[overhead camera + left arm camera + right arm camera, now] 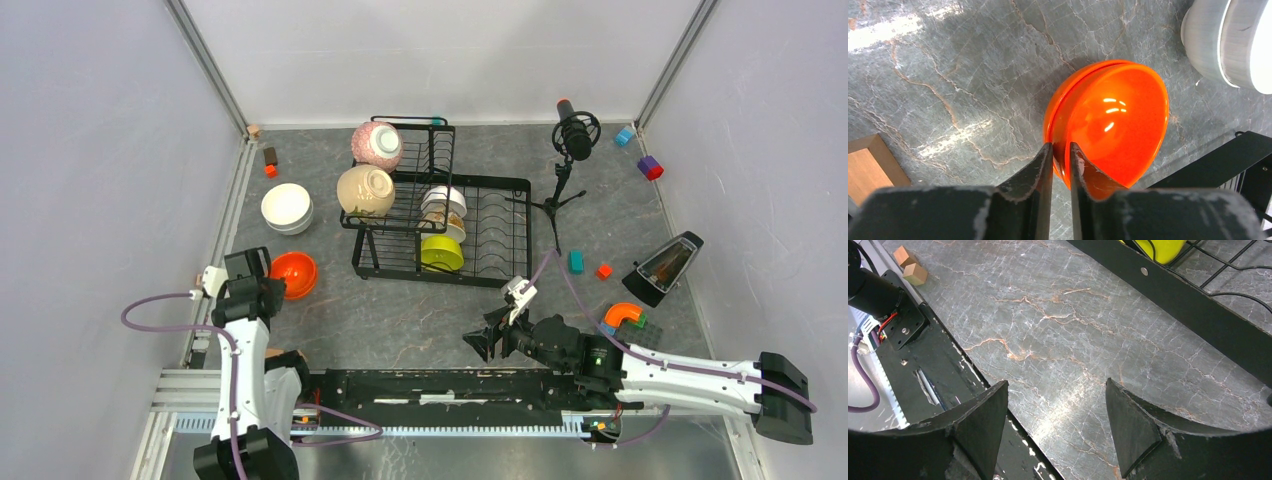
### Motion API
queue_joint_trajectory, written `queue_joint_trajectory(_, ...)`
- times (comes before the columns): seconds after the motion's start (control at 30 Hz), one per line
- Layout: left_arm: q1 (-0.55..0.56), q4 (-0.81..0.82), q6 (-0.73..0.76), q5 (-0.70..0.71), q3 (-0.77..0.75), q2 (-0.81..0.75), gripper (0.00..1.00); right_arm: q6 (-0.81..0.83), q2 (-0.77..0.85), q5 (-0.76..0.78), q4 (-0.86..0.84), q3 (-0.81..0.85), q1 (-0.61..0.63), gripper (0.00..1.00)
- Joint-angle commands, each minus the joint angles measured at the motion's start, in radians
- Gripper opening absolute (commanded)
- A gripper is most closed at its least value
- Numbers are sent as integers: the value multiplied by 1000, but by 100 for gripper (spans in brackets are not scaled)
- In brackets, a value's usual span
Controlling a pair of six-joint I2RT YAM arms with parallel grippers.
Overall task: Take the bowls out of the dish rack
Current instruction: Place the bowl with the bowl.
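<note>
1. The orange bowl [1113,120] sits on the table [420,310], left of the dish rack [495,225] and near a white stack [287,208].
2. We see our left gripper [1061,157] pinched nearly closed on its rim.
3. Our right gripper [1057,425] is spread wide and holds nothing, above the table.
4. A pink-speckled bowl [377,144] and a beige bowl [365,190] sit on the rack's upper shelf, and a lime green bowl [441,253] in its lower tray.

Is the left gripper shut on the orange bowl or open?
Shut. In the left wrist view, the left gripper pinches the rim of the orange bowl between nearly touching fingers.
</note>
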State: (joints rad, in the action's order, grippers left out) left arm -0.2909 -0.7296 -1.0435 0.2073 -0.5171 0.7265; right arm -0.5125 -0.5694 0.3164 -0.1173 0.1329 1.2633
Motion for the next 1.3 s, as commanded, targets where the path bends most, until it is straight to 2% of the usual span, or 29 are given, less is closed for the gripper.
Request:
queue_joint_trajectory(0.0, -5, 39, -59, 11, 1, -5, 29, -5, 0, 14, -14, 6, 2, 76)
queue_joint_trajectory(0.33, -4, -17, -21, 17, -51, -66, 46, 1, -3, 12, 7, 27, 2, 76)
queue_joint_trajectory(0.47, -4, -70, 13, 32, -113, -86, 47, 10, -16, 11, 19, 48, 2, 76)
queue_joint_trajectory(0.67, -3, -43, 1, 30, -64, -81, 40, 14, -22, 10, 33, 65, 2, 76)
queue_joint_trajectory(0.93, -3, -11, -24, 24, -33, -22, 20, 10, -20, 10, 38, 64, 3, 76)
queue_joint_trajectory(1.27, -3, -9, -20, 21, -35, 4, 15, 11, 10, 24, 60, 65, 2, 76)
